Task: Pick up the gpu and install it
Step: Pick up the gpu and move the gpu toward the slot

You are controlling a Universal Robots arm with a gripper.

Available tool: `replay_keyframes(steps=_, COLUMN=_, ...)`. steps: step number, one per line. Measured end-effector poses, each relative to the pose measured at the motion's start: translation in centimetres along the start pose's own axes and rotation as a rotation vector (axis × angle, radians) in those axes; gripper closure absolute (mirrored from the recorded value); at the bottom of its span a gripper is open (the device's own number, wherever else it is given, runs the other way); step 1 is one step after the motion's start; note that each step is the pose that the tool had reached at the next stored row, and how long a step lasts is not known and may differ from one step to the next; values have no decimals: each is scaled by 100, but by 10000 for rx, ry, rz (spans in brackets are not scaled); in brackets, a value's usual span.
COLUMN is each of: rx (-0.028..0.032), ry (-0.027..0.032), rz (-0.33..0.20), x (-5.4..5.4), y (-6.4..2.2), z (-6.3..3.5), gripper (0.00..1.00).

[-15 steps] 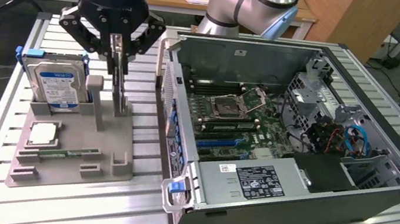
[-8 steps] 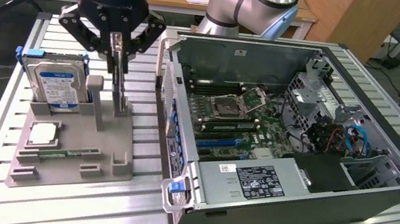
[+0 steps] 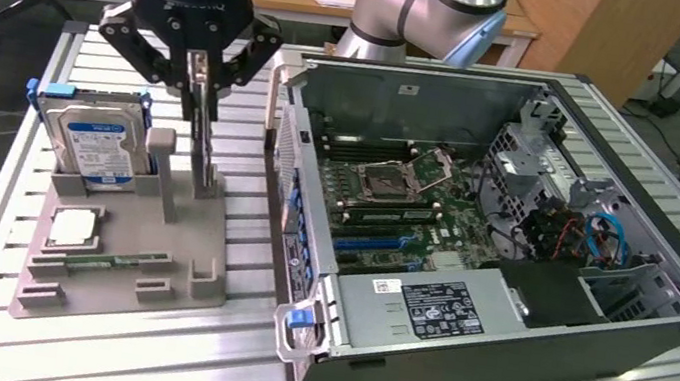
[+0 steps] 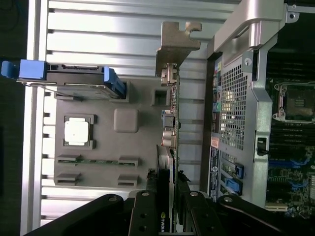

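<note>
1. The gripper (image 3: 202,79) pinches the top edge of the gpu (image 3: 204,145). The card stands on edge in the grey holder (image 3: 199,276) on the surface (image 3: 86,355), beside the open computer case (image 3: 643,327). With so thin an edge in the grip, the card could swing or slip.
2. Lifted askew, its lower edge could catch in the holder's slot and drag the holder along.
3. The hard drive (image 3: 98,139) stands just beside the card, so a sideways drift could knock it.
4. The silver bracket (image 4: 175,42) juts past the card's end. It could strike the case wall before the card reaches the motherboard (image 3: 406,200).
</note>
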State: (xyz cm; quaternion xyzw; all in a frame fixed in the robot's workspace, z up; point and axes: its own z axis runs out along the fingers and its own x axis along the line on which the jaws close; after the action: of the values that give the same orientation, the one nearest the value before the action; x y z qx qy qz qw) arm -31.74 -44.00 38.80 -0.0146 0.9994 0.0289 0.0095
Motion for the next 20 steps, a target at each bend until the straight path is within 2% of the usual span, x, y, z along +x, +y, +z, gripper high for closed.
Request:
replay_keyframes(steps=3, rx=-1, ry=-1, rz=-1, x=-1, y=2, z=-37, gripper=74)
replay_keyframes(steps=20, rx=0, ry=0, rz=-1, x=-2, y=5, z=-91, gripper=74)
